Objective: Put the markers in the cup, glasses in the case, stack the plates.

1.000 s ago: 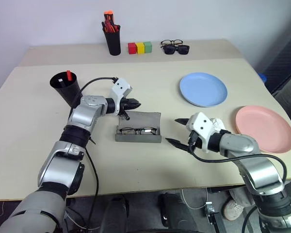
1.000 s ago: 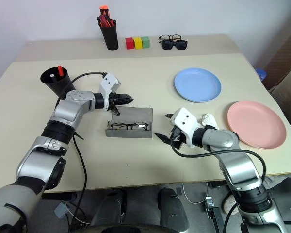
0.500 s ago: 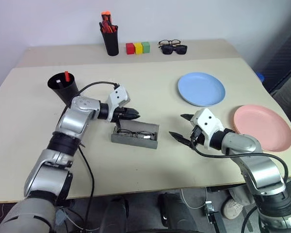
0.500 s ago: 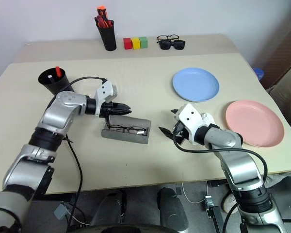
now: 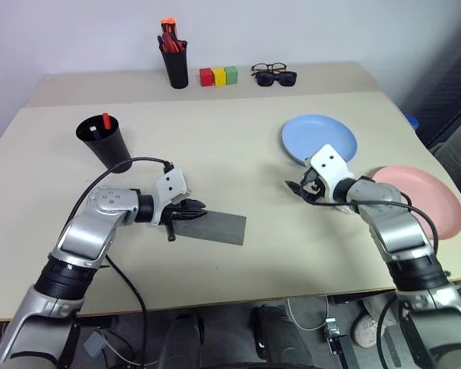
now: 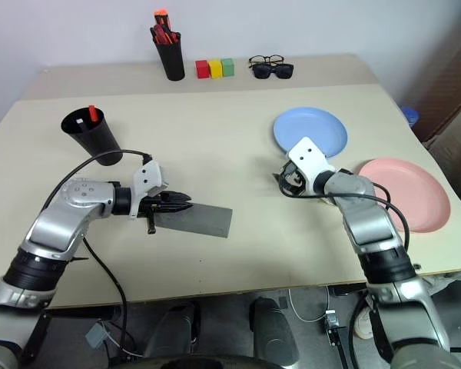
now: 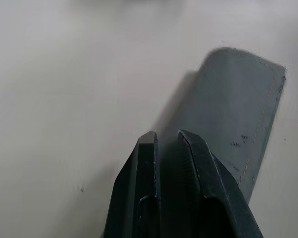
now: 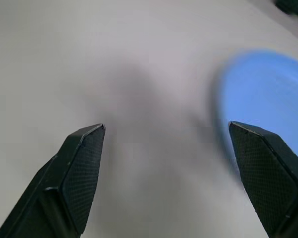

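The grey case (image 5: 213, 226) lies with its lid down in the middle of the table, so the glasses are hidden. My left gripper (image 5: 197, 207) is shut, its fingertips over the case's left end (image 7: 238, 109); whether they touch it I cannot tell. The black cup (image 5: 105, 143) stands at the left with a red-capped marker (image 5: 106, 121) in it. My right gripper (image 5: 297, 190) is open and empty, just short of the near-left rim of the light blue plate (image 5: 320, 139). The salmon pink plate (image 5: 419, 201) lies to the right of that arm.
On the back table stand a slim black pen cup with orange and red markers (image 5: 175, 60), three coloured blocks (image 5: 219, 74), and black sunglasses with a second pair of glasses (image 5: 276, 74). The table's front edge runs close under both arms.
The case, open with the glasses showing before, now has its lid down. My left gripper drew back toward me along it. The right gripper moved forward and right to the blue plate.
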Motion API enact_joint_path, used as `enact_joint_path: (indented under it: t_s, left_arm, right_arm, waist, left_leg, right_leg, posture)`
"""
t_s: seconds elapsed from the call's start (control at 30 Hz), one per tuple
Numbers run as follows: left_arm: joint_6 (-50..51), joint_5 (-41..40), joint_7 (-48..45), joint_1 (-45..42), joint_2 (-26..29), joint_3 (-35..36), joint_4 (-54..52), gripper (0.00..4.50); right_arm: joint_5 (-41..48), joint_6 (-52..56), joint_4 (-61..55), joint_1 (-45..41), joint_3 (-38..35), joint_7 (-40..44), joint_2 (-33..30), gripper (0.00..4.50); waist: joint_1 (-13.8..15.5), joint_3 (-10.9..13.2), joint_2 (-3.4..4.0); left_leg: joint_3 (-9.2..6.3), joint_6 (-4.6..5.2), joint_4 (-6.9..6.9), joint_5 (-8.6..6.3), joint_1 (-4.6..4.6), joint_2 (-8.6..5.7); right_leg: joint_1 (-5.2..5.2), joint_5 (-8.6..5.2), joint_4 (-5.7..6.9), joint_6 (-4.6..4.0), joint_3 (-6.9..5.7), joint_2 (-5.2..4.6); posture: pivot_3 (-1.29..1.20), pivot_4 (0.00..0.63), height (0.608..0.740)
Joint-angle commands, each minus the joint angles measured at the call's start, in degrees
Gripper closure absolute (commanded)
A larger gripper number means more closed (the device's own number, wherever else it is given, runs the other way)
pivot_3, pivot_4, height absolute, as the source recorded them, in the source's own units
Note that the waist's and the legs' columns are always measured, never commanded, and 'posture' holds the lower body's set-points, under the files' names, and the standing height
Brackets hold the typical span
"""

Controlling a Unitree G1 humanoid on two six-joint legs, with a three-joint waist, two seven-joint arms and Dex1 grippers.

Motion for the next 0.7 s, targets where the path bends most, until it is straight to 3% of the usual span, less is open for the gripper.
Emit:
enact_joint_path:
  t_s: [0.03,0.07,0.17,0.37,0.6,0.7]
  left_arm:
    - [0.19,-3.57,3.31,1.58,-0.82,5.38,-5.22,3.87]
    - [0.82,-4.44,4.34,2.38,-1.08,6.49,-6.51,3.87]
    - [2.44,-6.04,7.02,4.28,-1.40,8.44,-9.51,3.92]
    - [3.82,-8.42,10.60,7.12,-2.00,10.16,-12.71,3.92]
    - [3.83,-12.67,12.55,7.23,-6.78,7.24,-17.06,3.92]
    - [4.74,-13.94,11.07,4.75,-10.04,2.27,-15.52,3.92]
  right_arm:
    - [-5.09,-5.31,9.96,-5.33,2.05,-3.20,0.90,0.46]
    - [-6.10,-6.68,13.80,-7.09,2.53,-4.28,1.56,0.46]
    - [-7.73,-10.00,21.82,-10.65,3.18,-5.86,2.93,1.32]
    - [-10.20,-15.60,25.13,-12.49,3.73,-6.46,2.95,4.49]
    - [-11.92,-17.12,13.38,-6.99,0.91,-6.24,-1.36,4.49]
    - [-10.09,-11.00,-1.73,3.36,-6.31,-3.39,-7.73,4.49]
  waist:
    - [-0.05,0.02,0.01]
    - [-0.04,0.02,0.00]
    - [-0.05,0.02,0.02]
    - [0.03,0.03,0.02]
    - [0.34,0.04,0.04]
    - [1.42,0.04,0.10]
  left_leg:
    - [0.01,0.00,-0.01,0.00,0.00,0.00]
    - [0.01,0.00,-0.01,0.00,-0.02,0.00]
    - [0.01,0.00,-0.02,0.00,-0.01,-0.01]
    - [0.01,0.00,-0.01,0.00,-0.03,-0.02]
    - [0.01,-0.01,-0.02,0.00,-0.06,-0.03]
    - [0.01,-0.01,0.01,0.00,-0.06,-0.04]
  right_leg:
    - [-0.01,0.00,0.00,0.00,0.01,-0.01]
    - [-0.01,0.00,0.00,0.00,0.00,-0.02]
    - [-0.01,0.01,-0.01,0.00,0.01,-0.03]
    - [-0.01,0.01,-0.02,0.01,0.01,-0.06]
    - [-0.01,0.01,-0.03,0.01,0.00,-0.07]
    - [0.00,0.01,-0.03,0.02,0.01,-0.07]
  posture:
    - [0.00,0.150,0.740]
    - [0.00,0.150,0.740]
    - [0.00,0.150,0.740]
    - [0.00,0.150,0.740]
    - [0.00,0.150,0.740]
    - [0.00,0.150,0.740]
